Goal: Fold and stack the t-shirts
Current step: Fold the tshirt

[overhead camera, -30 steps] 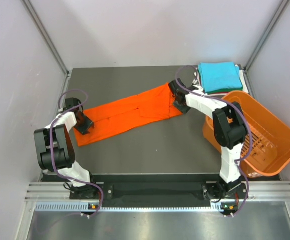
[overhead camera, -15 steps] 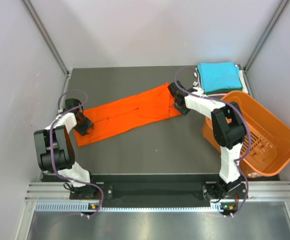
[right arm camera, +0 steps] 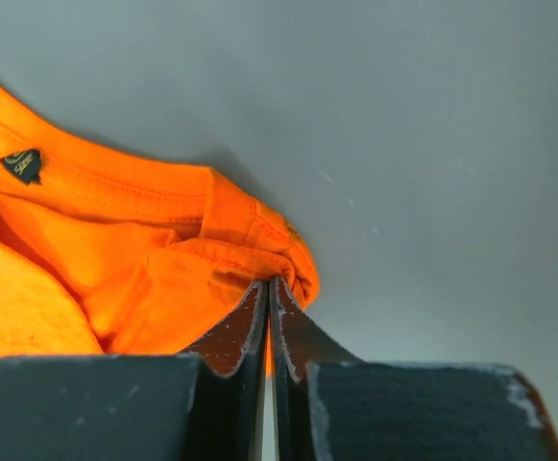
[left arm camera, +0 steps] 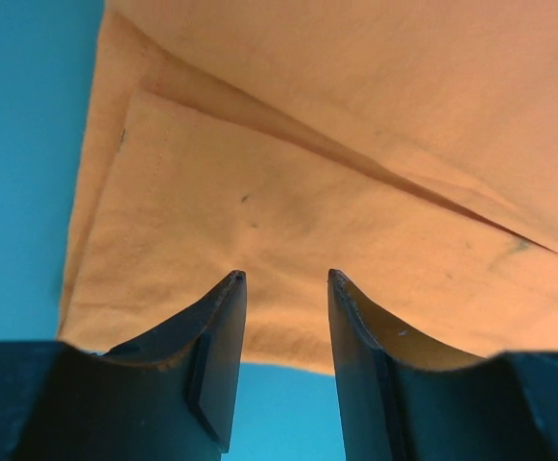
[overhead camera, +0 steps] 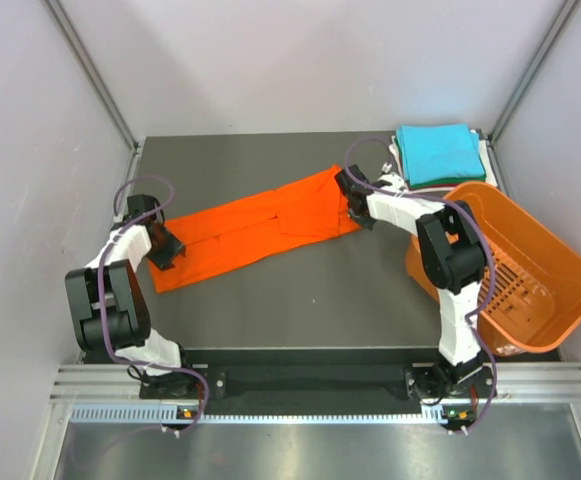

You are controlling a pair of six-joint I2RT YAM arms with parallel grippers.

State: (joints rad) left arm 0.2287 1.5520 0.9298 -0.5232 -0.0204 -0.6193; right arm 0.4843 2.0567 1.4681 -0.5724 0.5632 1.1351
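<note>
Right hand [right arm camera: 269, 284] pinches a fold of the orange t-shirt [right arm camera: 115, 279], its fingers closed on the cloth; only its wrist view shows us this. Left hand [left arm camera: 283, 279] stands half-wide over the opposite end. From above we count one orange t-shirt between both hands, one turquoise t-shirt [overhead camera: 438, 152] beyond the right hand, and one basket [overhead camera: 545, 240] beside it.

Orange slotted plastic basket [overhead camera: 545, 245] sits at the counter's [overhead camera: 300, 300] right edge, tilted, with its outer side hanging past that edge. Counter top is dark grey and matte. Plain pale walls [overhead camera: 300, 60] on three sides, with aluminium struts [overhead camera: 88, 70] rising from both far corners. Silver extrusion rail [overhead camera: 560, 385] runs along the near edge.
</note>
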